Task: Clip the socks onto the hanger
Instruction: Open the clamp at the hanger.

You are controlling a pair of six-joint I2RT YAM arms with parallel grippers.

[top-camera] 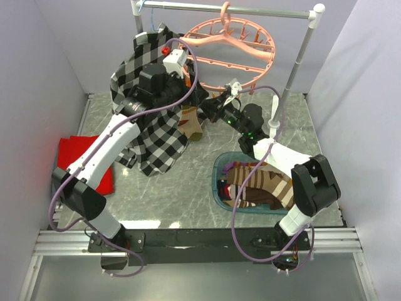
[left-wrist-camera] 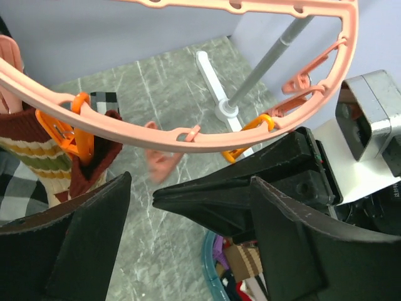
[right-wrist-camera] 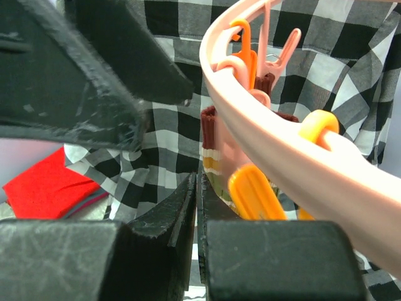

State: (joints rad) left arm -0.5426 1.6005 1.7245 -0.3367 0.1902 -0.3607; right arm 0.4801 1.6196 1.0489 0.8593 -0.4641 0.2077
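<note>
near: socks (top-camera: 260,185) heaped in teal basin (top-camera: 217,180) at surface's right | mid: right gripper (right-wrist-camera: 197,188) jaws pressed together, nothing seen between them, just below hanger (left-wrist-camera: 131,130) rim; left gripper (left-wrist-camera: 191,188) jaws spread either side of the right's tip | beyond: striped sock (left-wrist-camera: 37,157) held on hanger by orange clip (left-wrist-camera: 78,141) | far: plaid shirt (top-camera: 160,141) and hanger hang from rail (top-camera: 250,10)

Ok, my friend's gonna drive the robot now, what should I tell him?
Left pincer: open, empty, beside the hanger.
Right pincer: shut, nothing seen in it, tip close to the same ring.
Done: one striped sock hangs clipped on the hanger.
To do: more socks lie in the teal basket; pick them up and clip them.
</note>
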